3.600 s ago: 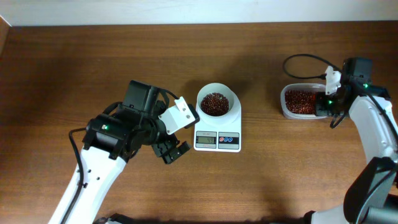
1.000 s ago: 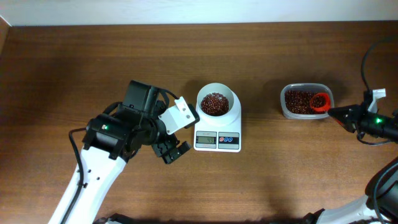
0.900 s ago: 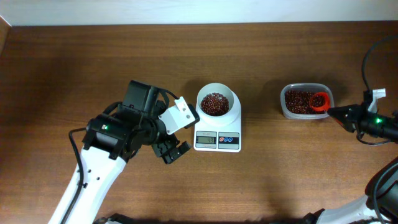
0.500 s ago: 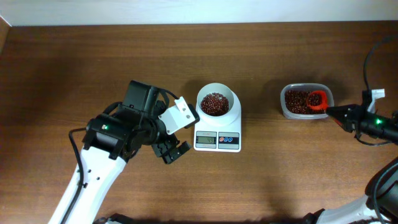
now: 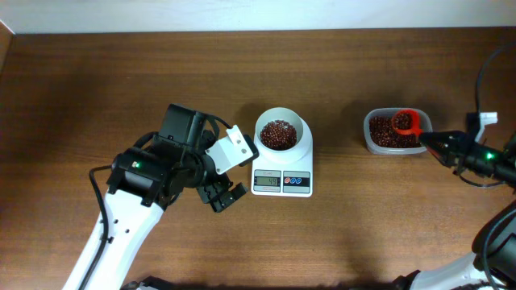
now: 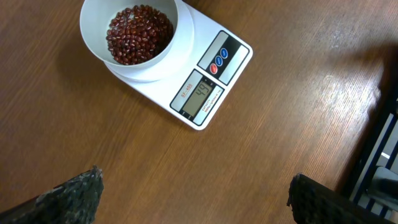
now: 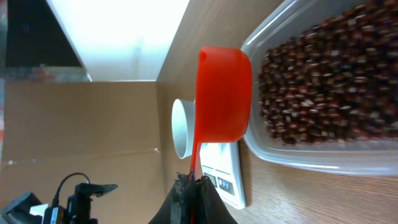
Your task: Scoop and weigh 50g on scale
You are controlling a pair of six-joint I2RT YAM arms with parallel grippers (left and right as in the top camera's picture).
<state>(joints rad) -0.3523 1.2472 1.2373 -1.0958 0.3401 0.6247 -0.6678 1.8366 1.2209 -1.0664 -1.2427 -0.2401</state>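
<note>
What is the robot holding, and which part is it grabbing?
The right gripper pinches the red scoop by its thin handle. The left gripper is open, holding nothing.

White scale [image 5: 281,181] under bean-filled bowl [image 5: 280,134]

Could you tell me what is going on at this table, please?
The right gripper is shut on the handle of a red scoop, holding it over the tub of beans at the right. A white bowl, already partly filled with beans, sits on the scale in the middle. The left gripper hangs open beside the scale, holding nothing.
</note>
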